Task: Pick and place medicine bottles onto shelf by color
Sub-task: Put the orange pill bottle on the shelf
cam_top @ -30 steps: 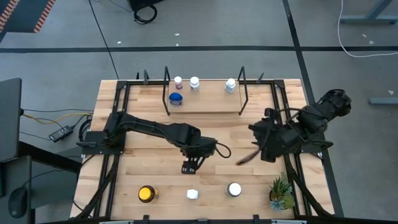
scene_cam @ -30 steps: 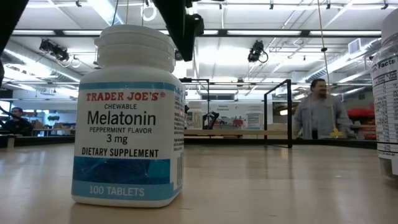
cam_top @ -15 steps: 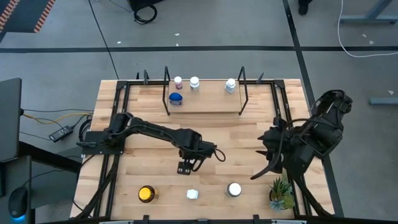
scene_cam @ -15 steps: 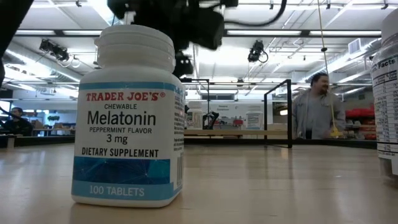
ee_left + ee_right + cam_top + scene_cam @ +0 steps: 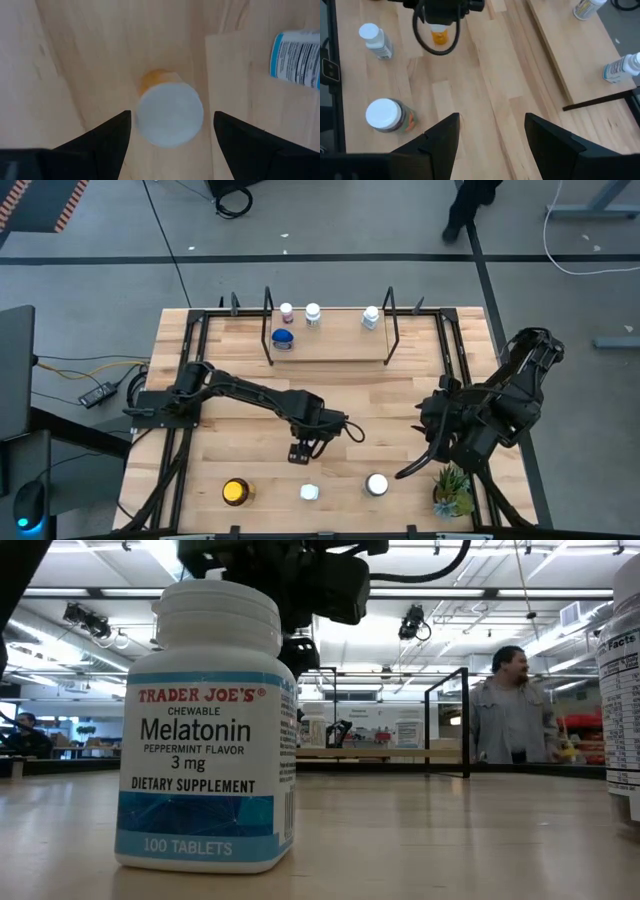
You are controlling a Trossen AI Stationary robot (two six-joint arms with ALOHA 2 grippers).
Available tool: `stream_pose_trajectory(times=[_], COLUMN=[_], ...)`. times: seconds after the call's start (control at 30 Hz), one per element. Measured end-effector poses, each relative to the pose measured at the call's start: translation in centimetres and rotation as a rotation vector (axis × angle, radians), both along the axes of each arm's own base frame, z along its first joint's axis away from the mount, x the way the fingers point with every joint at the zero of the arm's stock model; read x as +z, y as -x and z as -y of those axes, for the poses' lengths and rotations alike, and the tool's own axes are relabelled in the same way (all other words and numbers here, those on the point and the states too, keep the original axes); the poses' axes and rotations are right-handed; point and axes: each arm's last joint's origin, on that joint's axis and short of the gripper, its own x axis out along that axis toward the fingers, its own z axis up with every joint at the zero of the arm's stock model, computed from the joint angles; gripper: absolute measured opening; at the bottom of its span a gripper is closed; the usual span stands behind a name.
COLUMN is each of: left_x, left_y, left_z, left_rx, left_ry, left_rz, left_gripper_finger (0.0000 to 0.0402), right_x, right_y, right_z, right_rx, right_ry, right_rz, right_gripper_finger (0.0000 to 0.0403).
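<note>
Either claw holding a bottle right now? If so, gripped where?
Nothing held. The left claw is open above a white-capped orange bottle, its fingers either side of the cap without touching. The right claw is open and empty over bare table.

Lighting even and bright, from ceiling strip lights (image 5: 175,558) seen in low view; slight glare there. Table (image 5: 240,425) evenly lit in high view, shadows soft and short. Low view: near melatonin bottle (image 5: 207,725) sharp, room behind soft. Left wrist view: white-capped orange bottle (image 5: 169,114) blurred, wood grain soft.
</note>
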Motion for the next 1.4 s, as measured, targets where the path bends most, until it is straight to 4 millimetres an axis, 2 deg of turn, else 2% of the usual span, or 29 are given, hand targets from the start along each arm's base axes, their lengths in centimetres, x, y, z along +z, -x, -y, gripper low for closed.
stream_pose_trajectory(times=[0.17,0.73,0.83,1.0,1.27,1.4], left_x=[-1.0,-0.9,-1.0,-1.0,-1.0,-0.4], left_y=[0.4,-0.2,-0.3,-0.4,-0.3,-0.1], left_z=[0.1,0.2,0.1,0.1,0.0,-1.1], left_rx=[-0.006,0.06,0.063,0.093,0.126,0.139], left_ry=[-0.005,-0.025,-0.051,-0.059,-0.057,-0.075], left_rz=[-0.027,0.042,0.045,0.053,0.044,-0.004], left_gripper_finger=[0.0291,0.0288,0.027,0.0205,0.0205,0.0205], right_x=[0.0,0.1,0.1,0.1,0.1,0.1], right_y=[0.0,-0.1,-0.1,-0.1,-0.1,-0.1], right_z=[0.0,0.1,0.1,0.1,0.1,0.1], right_rx=[-0.027,-0.035,-0.035,-0.035,-0.051,-0.05], right_ry=[-0.004,0.016,0.016,0.016,0.005,0.005], right_rz=[0.021,0.041,0.041,0.041,0.047,0.046], right_gripper_finger=[0.0231,0.0231,0.0231,0.0231,0.0231,0.0231])
